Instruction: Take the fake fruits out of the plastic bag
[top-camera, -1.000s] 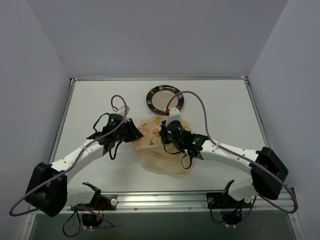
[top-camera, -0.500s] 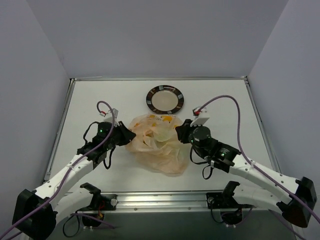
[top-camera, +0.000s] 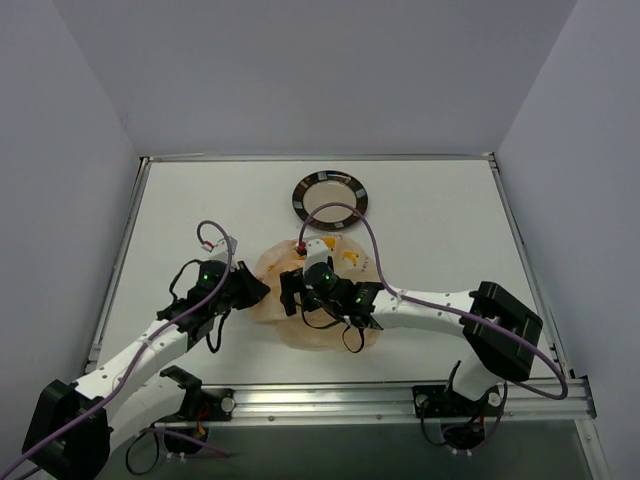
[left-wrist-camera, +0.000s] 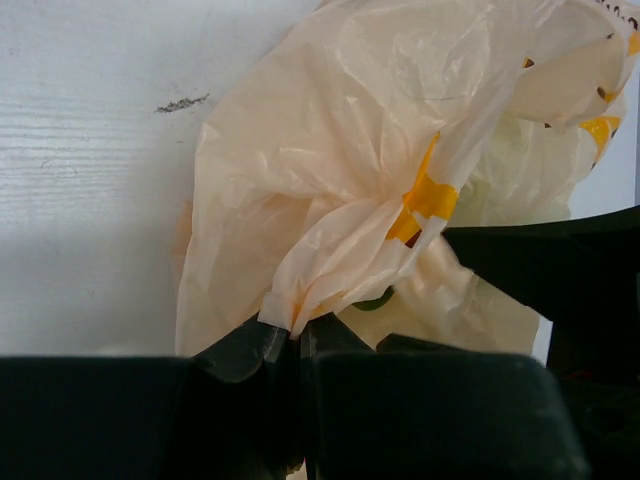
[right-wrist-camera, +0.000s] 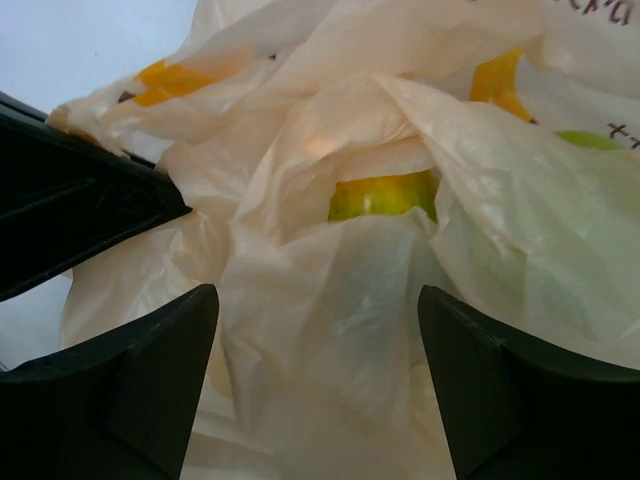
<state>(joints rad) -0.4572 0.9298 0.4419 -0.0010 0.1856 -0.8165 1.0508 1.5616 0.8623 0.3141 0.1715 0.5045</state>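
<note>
The plastic bag (top-camera: 318, 338) lies crumpled in the middle of the table, pale peach with orange-yellow marks. My left gripper (top-camera: 256, 290) is shut on a bunched fold at the bag's left edge (left-wrist-camera: 330, 250), its jaws (left-wrist-camera: 298, 335) pressed together on the film. My right gripper (top-camera: 291, 291) hangs over the bag's middle, pointing left. It is open, with fingers (right-wrist-camera: 150, 370) either side of a hump of plastic bag (right-wrist-camera: 330, 330) and nothing gripped (right-wrist-camera: 318, 385). A yellow-green fake fruit (right-wrist-camera: 385, 195) shows through a gap in the folds. Another green one (right-wrist-camera: 590, 140) shows through the film.
A round dark-rimmed plate (top-camera: 329, 199) sits just beyond the bag toward the back of the table. The left gripper's black body (right-wrist-camera: 70, 210) stands close on the left of the right wrist view. White walls enclose the table on three sides.
The right arm has swung from the bag's right side to over its middle, and its jaws have opened. The left gripper keeps its hold on the bag's left edge.
</note>
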